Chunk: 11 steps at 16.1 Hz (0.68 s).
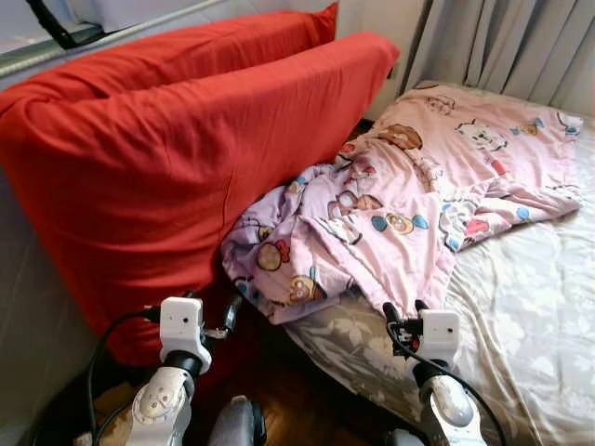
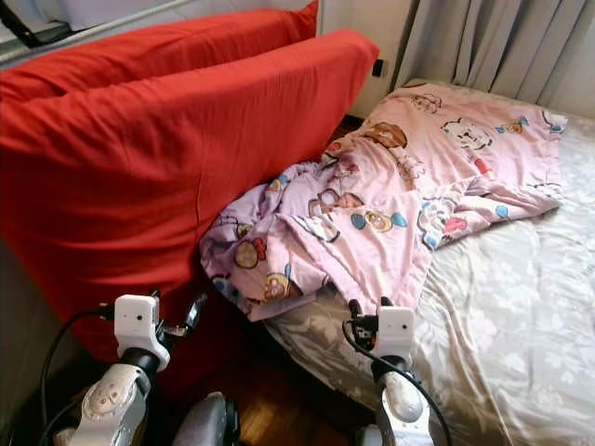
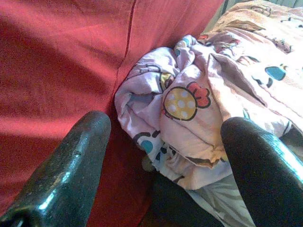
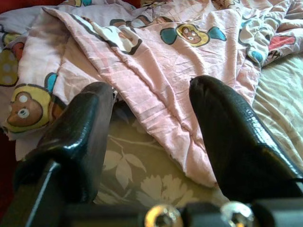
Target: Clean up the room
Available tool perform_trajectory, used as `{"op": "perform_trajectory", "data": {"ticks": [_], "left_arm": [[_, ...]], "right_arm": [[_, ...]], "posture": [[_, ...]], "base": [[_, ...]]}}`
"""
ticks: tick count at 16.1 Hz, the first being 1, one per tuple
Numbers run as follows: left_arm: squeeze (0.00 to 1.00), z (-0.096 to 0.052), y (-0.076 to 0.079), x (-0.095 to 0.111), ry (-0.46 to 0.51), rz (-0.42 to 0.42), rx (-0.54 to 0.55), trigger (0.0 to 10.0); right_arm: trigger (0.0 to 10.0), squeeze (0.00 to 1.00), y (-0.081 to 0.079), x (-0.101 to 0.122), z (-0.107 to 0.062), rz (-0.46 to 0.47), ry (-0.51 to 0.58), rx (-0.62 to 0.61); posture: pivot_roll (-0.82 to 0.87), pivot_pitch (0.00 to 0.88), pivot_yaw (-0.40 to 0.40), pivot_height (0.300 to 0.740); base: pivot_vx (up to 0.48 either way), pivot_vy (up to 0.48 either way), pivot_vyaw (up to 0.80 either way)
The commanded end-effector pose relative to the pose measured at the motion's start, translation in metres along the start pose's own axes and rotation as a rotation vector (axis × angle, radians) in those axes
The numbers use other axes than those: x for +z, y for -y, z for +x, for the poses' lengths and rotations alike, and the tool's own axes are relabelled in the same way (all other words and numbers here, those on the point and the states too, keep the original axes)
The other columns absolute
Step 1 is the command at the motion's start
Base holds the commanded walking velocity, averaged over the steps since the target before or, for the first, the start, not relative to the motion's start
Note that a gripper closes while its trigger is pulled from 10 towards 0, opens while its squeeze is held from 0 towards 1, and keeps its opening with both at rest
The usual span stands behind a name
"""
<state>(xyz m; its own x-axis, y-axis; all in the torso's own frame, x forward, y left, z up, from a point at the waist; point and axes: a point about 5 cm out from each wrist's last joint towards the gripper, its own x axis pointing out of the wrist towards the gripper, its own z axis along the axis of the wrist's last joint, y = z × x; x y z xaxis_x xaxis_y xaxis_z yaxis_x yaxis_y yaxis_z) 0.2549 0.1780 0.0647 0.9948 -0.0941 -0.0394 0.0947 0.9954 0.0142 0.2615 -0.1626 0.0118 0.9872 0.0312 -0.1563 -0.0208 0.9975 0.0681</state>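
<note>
Blanket [image 1: 400, 200] rumpled across floral bed [image 1: 530, 316].

- Two big red cushions stood on edge along the left side, the front one [image 1: 186, 186] leaning toward the bed and the back one [image 1: 186, 51] right behind it.
- Grey curtains [image 1: 502, 42] hung at the far end, behind the bed.
- The bed had a greyish sheet [image 1: 530, 307] with a pale leaf and flower print.
- There was a strip of dark wooden floor [image 1: 297, 400] between the cushions and the bed.
- A small dark wall plate [image 2: 377, 68] sat by the curtain edge; couldn't tell what it was.
</note>
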Motion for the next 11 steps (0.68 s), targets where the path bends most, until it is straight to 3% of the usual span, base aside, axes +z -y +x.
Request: {"op": "perform_trajectory", "data": {"ticks": [1, 8, 11], "left_arm": [[0.00, -0.0008, -0.0003, 0.0009, -0.005, -0.003, -0.009, 10.0], [0.00, -0.0007, -0.0007, 0.0020, -0.001, -0.001, -0.008, 10.0], [0.00, -0.0009, -0.0004, 0.0021, -0.002, -0.004, -0.010, 10.0]], "right_arm": [[10.0, 0.00, 0.0026, 0.0005, 0.0004, 0.004, 0.004, -0.014], [10.0, 0.00, 0.0027, -0.0002, 0.0004, 0.005, 0.000, -0.014], [10.0, 0.00, 0.0067, -0.0019, 0.0005, -0.004, -0.014, -0.034]], "posture": [[0.00, 0.057, 0.013, 0.635], [0.00, 0.058, 0.014, 0.635], [0.00, 0.060, 0.015, 0.635]], "base": [[0.270, 0.000, 0.00], [0.266, 0.000, 0.00], [0.000, 0.000, 0.00]]}}
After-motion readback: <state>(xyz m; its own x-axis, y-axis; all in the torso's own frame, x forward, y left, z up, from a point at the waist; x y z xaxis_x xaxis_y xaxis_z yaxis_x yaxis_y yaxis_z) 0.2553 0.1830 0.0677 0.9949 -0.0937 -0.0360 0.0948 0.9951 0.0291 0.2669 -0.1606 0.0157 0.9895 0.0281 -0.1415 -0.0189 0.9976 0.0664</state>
